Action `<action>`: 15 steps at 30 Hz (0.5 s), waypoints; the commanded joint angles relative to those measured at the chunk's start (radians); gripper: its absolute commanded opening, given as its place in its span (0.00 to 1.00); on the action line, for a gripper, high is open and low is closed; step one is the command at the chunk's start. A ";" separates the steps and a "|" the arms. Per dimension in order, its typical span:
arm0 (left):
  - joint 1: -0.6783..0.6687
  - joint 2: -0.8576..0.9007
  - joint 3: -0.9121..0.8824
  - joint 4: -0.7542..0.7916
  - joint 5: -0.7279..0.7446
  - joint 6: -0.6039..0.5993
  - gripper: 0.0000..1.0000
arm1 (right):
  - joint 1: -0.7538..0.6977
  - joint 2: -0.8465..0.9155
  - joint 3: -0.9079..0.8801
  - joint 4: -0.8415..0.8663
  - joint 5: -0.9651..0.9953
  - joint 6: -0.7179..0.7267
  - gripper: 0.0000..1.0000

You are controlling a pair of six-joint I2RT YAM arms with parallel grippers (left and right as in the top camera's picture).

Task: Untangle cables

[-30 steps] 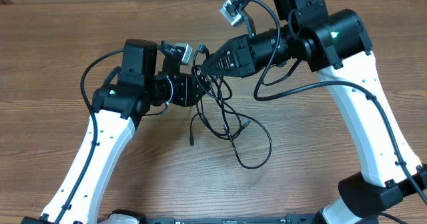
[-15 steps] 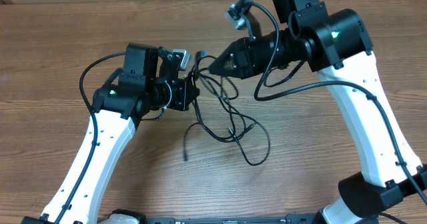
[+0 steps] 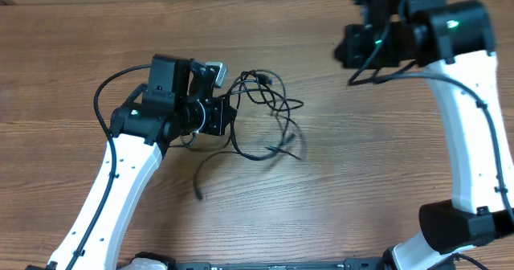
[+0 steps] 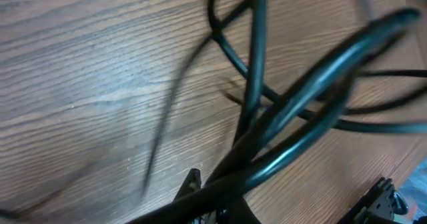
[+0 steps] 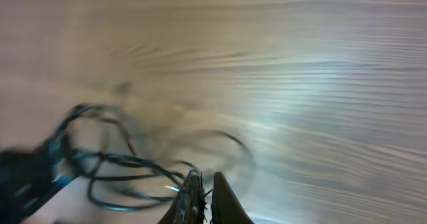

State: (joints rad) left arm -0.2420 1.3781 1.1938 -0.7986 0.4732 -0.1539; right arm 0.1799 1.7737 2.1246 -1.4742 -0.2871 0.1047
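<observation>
**Left jaws hold the cables, right jaws are shut and empty**

The cables [image 3: 269, 113] are a thin black tangle near the middle of the wooden bench [image 3: 337, 206]. The tangle sits just to the right of the end of the left arm [image 3: 120, 173]. The left jaws are closed on the cables, and the loops spread out from them over the bench. One loose end trails down and to the left and stops near the left arm.

In the left wrist view the cables [image 4: 300, 97] fill the picture. They are very close and a bit blurry, and they run down to the jaws at the bottom edge. The bench [image 4: 87, 64] shows behind them.

The right arm [image 3: 466, 117] is at the far right side, well apart from the cables. Its jaws are closed tight with nothing between them. The right wrist view is blurry. The cables [image 5: 113, 161] show at the lower left as dark loops over the bench [image 5: 300, 64], away from the closed jaws.
</observation>
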 commanded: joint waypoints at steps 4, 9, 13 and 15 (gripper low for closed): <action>0.027 -0.088 0.015 -0.013 -0.010 0.020 0.04 | -0.103 -0.027 0.033 -0.021 0.026 0.016 0.04; 0.027 -0.132 0.015 -0.008 -0.009 0.020 0.04 | -0.085 -0.027 0.033 -0.071 -0.146 -0.084 0.59; 0.027 -0.166 0.015 0.002 -0.008 0.019 0.04 | -0.040 -0.027 0.033 -0.121 -0.188 -0.083 0.74; 0.026 -0.184 0.015 0.007 -0.005 0.019 0.04 | -0.011 -0.027 0.032 -0.138 -0.214 -0.082 0.75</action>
State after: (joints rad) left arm -0.2188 1.2358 1.1938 -0.8043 0.4583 -0.1539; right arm 0.1360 1.7737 2.1250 -1.6051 -0.4271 0.0406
